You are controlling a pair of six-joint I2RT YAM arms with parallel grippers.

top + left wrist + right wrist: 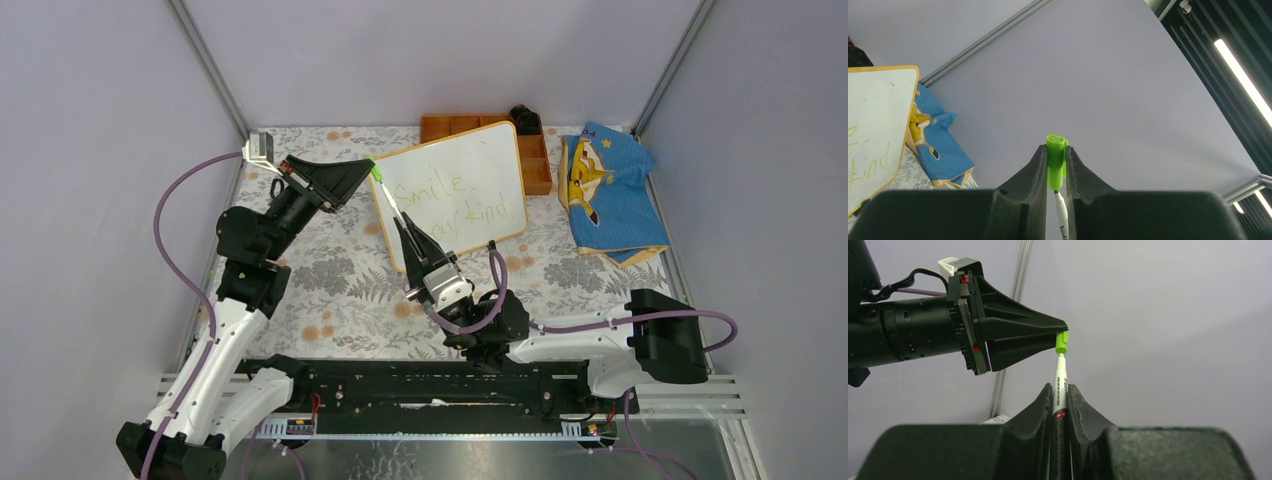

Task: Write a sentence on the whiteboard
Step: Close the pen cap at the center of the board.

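On the flowered table [330, 290] between grey walls [100, 150], the left gripper [1054, 150] clamps the green cap [1056, 160], the right gripper [1060, 387] pinches the marker [1060, 375], and the whiteboard [470, 160], likely light and stiff and best taken by its frame, sits far-centre bearing the sentence [455, 205].

Black-and-white arms [225, 340]; purple cables [160, 222].

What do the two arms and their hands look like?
The left arm and the right arm have white links and black joints; a purple cable runs along each. The left hand and the right hand are matt black, each with two wedge-shaped fingers tapering to narrow tips. Small red and green marks sit at the left hand's base.
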